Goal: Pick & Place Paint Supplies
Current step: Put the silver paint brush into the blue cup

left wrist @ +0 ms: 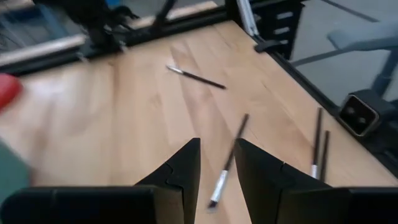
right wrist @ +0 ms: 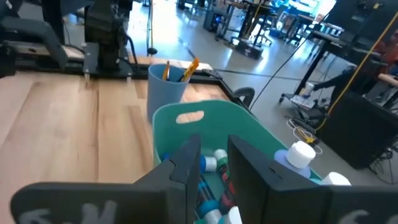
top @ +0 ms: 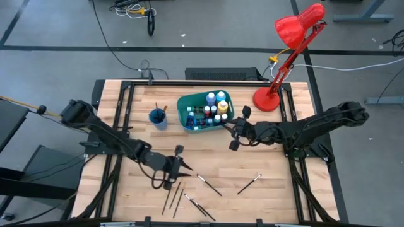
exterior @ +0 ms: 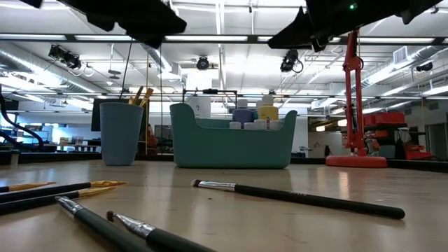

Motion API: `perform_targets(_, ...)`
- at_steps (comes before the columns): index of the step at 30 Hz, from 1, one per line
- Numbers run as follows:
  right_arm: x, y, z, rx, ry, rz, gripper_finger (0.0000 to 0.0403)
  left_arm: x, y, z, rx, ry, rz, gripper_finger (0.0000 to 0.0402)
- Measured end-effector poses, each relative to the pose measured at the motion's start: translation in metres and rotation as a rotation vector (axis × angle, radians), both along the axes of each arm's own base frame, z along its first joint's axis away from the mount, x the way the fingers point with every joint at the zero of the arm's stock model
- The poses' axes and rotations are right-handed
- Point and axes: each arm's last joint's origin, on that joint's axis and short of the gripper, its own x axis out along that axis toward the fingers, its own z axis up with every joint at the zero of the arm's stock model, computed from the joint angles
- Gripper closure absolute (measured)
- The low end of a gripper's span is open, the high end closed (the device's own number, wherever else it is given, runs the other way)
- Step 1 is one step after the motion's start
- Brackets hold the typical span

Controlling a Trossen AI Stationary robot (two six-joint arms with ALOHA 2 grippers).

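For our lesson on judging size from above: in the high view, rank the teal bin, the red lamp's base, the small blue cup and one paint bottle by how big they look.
1. Teal bin
2. Red lamp's base
3. Small blue cup
4. Paint bottle, the smallest

All four stand on the same table under an overhead camera, so nearness hardly skews this order.

No text, label, brand, number or sign can be read anywhere in these views.
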Motion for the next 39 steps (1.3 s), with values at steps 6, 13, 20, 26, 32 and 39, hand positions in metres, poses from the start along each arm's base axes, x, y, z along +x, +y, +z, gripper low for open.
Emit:
perform_targets(6,0.000,0.000,0.000,-0.006,0.003,0.004,0.0319,0.020,0.008,-0.013,-0.037,0.063,-0.047,0.0291)
perform_targets(13,0.000,0.000,0.001,-0.004,-0.010,0.003,0.0319,0.056,0.018,-0.032,-0.098,0.154,-0.142,0.0291)
perform_targets(20,0.000,0.000,0.001,-0.003,-0.011,0.004,0.0319,0.085,0.018,-0.059,-0.086,0.218,-0.299,0.0291)
perform_targets(26,0.000,0.000,0.001,-0.003,-0.011,0.004,0.0319,0.090,0.021,-0.075,-0.092,0.262,-0.300,0.0291)
perform_targets(32,0.000,0.000,0.001,-0.003,-0.011,0.005,0.0319,0.089,0.024,-0.078,-0.062,0.289,-0.252,0.0292)
perform_targets(39,0.000,0.000,0.001,0.071,-0.042,-0.006,0.0319,0.090,0.025,-0.090,-0.062,0.323,-0.203,0.0292)
